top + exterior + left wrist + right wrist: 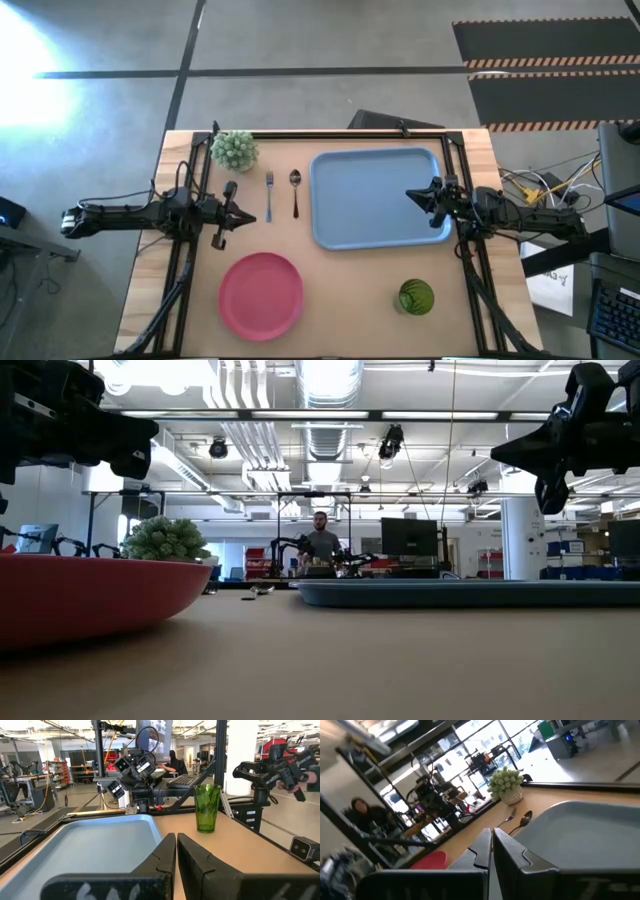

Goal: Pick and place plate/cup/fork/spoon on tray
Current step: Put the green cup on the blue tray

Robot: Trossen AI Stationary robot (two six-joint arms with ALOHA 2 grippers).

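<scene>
The light blue tray [375, 197] lies at the table's middle right and holds nothing. The pink plate [261, 294] lies near the front edge, left of centre. The green cup [416, 297] stands upright at the front right; it also shows in the left wrist view [207, 807]. The fork [269, 195] and the spoon [295, 190] lie side by side left of the tray. My left gripper [246, 217] is shut and empty, left of the fork. My right gripper [410, 196] is shut and empty, above the tray's right part.
A pale green fuzzy ball plant [234, 149] stands at the far left corner. Black frame rails [330, 133] run along the table's far edge and both sides. A person [320, 543] is in the room far behind the table.
</scene>
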